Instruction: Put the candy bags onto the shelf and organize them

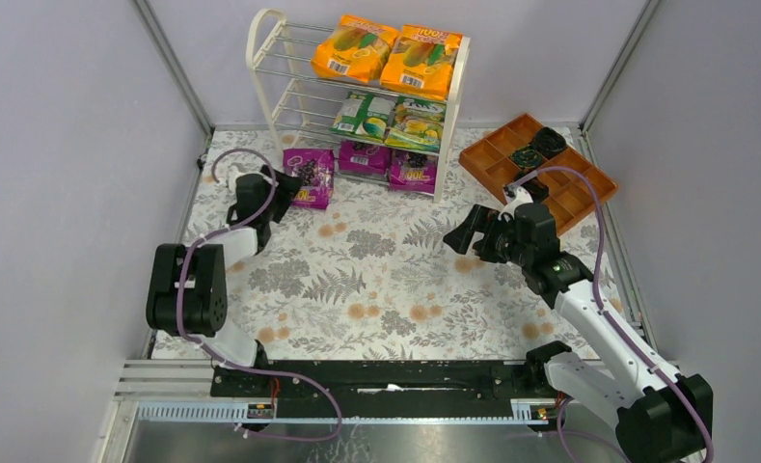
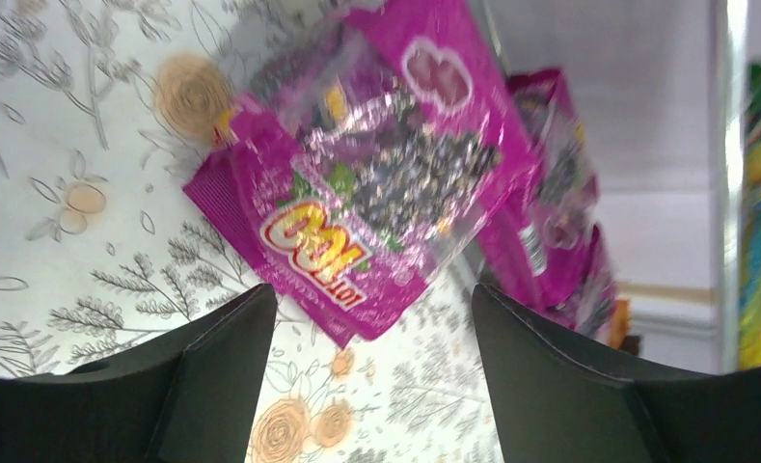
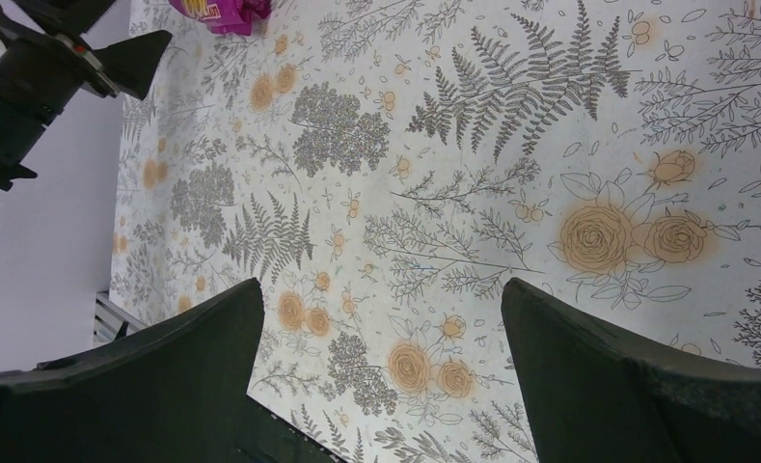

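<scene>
The shelf (image 1: 453, 116) stands at the back. It carries two orange candy bags (image 1: 388, 53) on top, two green-yellow ones (image 1: 391, 119) in the middle and two purple ones (image 1: 388, 164) at the bottom. A third purple bag (image 1: 309, 178) lies on the floral table just left of the shelf's foot. My left gripper (image 1: 285, 183) is open right in front of it. In the left wrist view that bag (image 2: 366, 183) fills the space ahead of my left gripper (image 2: 371, 309), its lower corner reaching just between the fingertips, untouched. My right gripper (image 1: 465, 231) hovers open over bare cloth and shows the same way in its wrist view (image 3: 381, 289).
An orange compartmented tray (image 1: 574, 193) with small black round objects (image 1: 538, 149) sits at the back right, behind the right arm. Grey walls close in the table on the left, back and right. The floral cloth (image 1: 376, 280) spreads between the two arms.
</scene>
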